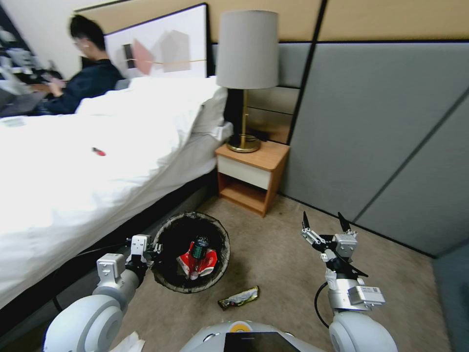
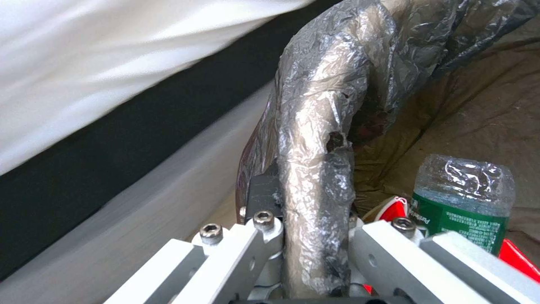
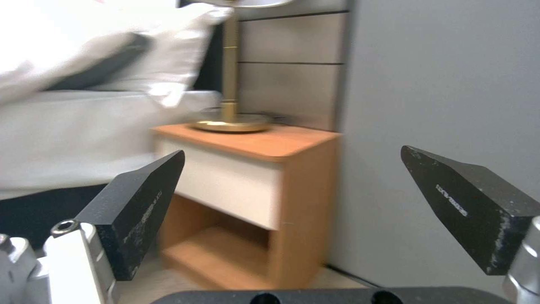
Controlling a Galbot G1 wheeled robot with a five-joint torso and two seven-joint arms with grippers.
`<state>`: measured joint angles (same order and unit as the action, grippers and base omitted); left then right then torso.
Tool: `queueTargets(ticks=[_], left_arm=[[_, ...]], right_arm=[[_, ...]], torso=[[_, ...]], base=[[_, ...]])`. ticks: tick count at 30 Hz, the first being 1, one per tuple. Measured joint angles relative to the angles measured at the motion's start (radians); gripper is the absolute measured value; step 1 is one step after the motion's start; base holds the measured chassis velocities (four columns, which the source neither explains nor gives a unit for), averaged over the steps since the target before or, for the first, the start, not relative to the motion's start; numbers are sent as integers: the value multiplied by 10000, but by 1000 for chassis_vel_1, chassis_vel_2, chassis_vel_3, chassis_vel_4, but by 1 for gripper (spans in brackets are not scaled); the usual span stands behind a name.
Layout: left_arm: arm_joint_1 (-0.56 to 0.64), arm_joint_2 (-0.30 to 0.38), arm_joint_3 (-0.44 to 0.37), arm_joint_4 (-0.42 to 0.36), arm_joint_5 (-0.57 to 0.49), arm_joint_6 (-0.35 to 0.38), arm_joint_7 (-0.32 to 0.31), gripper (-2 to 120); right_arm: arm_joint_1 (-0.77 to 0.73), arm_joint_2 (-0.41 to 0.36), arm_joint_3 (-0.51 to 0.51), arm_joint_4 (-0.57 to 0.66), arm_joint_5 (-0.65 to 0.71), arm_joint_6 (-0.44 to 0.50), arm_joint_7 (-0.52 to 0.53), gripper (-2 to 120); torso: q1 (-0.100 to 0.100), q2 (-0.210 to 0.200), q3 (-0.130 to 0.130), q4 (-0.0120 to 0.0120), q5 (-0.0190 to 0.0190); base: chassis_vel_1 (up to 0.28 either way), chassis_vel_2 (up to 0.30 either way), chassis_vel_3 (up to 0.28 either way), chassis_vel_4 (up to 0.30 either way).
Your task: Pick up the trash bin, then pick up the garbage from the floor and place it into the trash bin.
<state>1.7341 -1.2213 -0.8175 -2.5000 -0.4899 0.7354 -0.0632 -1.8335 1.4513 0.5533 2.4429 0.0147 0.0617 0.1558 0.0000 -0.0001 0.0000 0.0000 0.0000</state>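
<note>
Left gripper [image 1: 155, 248] clamped on liner-wrapped rim of small round plastic trash bin [image 1: 221, 264] beside bed; right gripper [image 1: 322, 221] spread wide, empty; shiny yellow snack wrapper [image 1: 239, 297] on carpet nearby, probably light, crinkly, slippery; best pinched mid-length.

glossy white rounded arms, silver screwed brackets, black pointed fingers [image 3: 141, 202] on the right end effector [image 1: 322, 221].

green bottle label [image 2: 458, 226], small white print, not legible
</note>
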Motion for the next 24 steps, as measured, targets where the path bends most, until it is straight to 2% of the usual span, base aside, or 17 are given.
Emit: queueTargets(ticks=[24], left_arm=[[175, -19, -74, 0, 19, -1, -116, 2]], right_arm=[[135, -291, 188, -167, 369, -118, 119, 100]], torso=[[0, 0, 0, 5, 1]], base=[[123, 121, 122, 118]])
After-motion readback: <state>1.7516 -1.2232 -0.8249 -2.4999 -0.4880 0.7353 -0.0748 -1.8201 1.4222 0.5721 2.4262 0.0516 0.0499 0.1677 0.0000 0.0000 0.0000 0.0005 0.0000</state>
